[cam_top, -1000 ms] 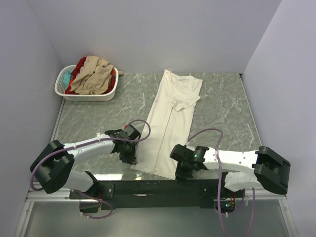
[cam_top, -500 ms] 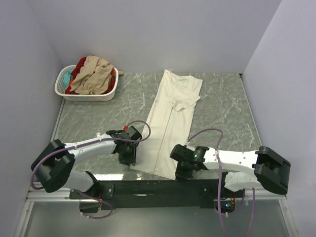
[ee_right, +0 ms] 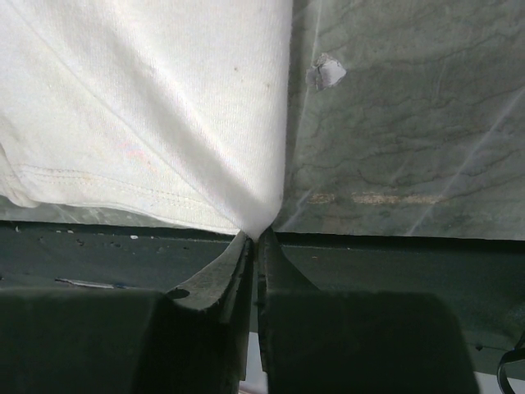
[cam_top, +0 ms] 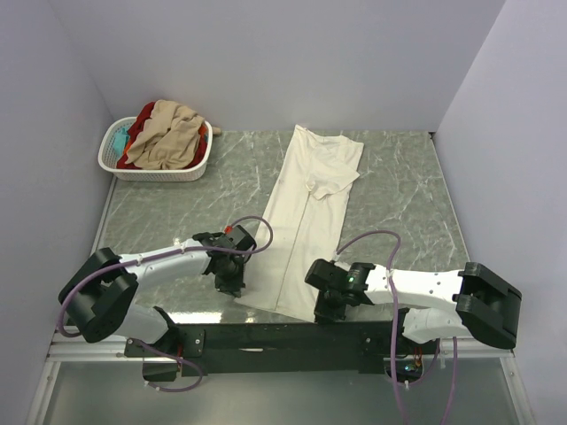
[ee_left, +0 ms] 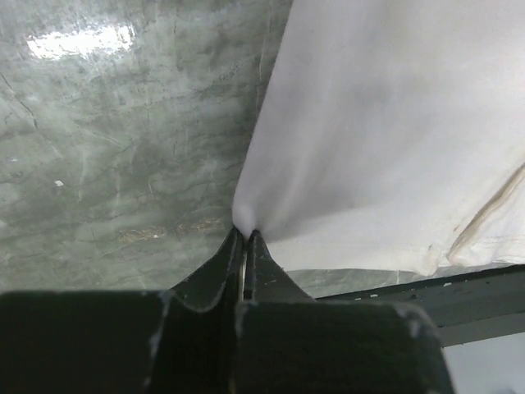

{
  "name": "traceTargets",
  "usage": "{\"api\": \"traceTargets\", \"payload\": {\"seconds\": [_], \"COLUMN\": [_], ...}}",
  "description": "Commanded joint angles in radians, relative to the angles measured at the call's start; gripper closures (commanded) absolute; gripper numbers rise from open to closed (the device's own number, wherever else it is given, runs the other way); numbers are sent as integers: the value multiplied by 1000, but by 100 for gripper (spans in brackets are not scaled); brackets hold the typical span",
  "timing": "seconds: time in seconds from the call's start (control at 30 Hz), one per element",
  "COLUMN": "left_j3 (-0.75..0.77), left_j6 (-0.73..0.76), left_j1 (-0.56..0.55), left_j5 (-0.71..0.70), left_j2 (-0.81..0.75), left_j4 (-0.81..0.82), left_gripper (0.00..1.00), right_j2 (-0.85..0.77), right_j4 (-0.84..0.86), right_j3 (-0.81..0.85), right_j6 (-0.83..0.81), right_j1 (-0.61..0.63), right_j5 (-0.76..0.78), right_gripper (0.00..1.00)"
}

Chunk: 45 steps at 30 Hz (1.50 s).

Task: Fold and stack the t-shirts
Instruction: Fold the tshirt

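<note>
Well apart: basket [cam_top: 159, 172] of shirts [cam_top: 166, 135] far-left, cream t-shirt [cam_top: 306, 221] centre.

Left arm [cam_top: 164, 258], right arm [cam_top: 425, 285] stretched low, inward; left fingers [ee_left: 215, 267], right fingers [ee_right: 215, 275] pinched tight (both clamping).

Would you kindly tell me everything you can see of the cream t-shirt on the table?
The cream t-shirt is plain soft cloth, folded lengthwise into a long narrow strip flat on the marbled table, collar at the far end, one short sleeve folded across its chest. Its stitched hem lies at the table's near edge. The left claw is shut on its near left corner and the right claw on its near right corner, each puckering the cloth.
</note>
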Motion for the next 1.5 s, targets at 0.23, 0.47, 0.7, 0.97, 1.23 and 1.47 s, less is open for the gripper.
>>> {"api": "traceTargets", "payload": {"seconds": [0.23, 0.47, 0.7, 0.97, 1.23, 1.47], "left_j3": [48, 164, 266, 439, 675, 881], "left_j6": [7, 2, 4, 62, 134, 163], "left_j1": [-7, -4, 38, 136, 231, 317], "left_j5": [1, -5, 8, 92, 156, 268], "left_j2": [-127, -111, -37, 150, 385, 573], "left_j4": [6, 6, 72, 133, 129, 130], "left_gripper": [100, 100, 100, 100, 100, 100], "right_j2": [-92, -155, -166, -63, 144, 336], "right_j4": [-184, -266, -260, -258, -234, -228], "right_j3": [106, 186, 230, 339, 500, 664], "right_j6": [19, -21, -184, -364, -507, -588], "right_j1": [-5, -74, -258, -477, -620, -716], "right_j5": [147, 207, 194, 193, 207, 211], "right_gripper": [100, 100, 100, 100, 100, 100]}}
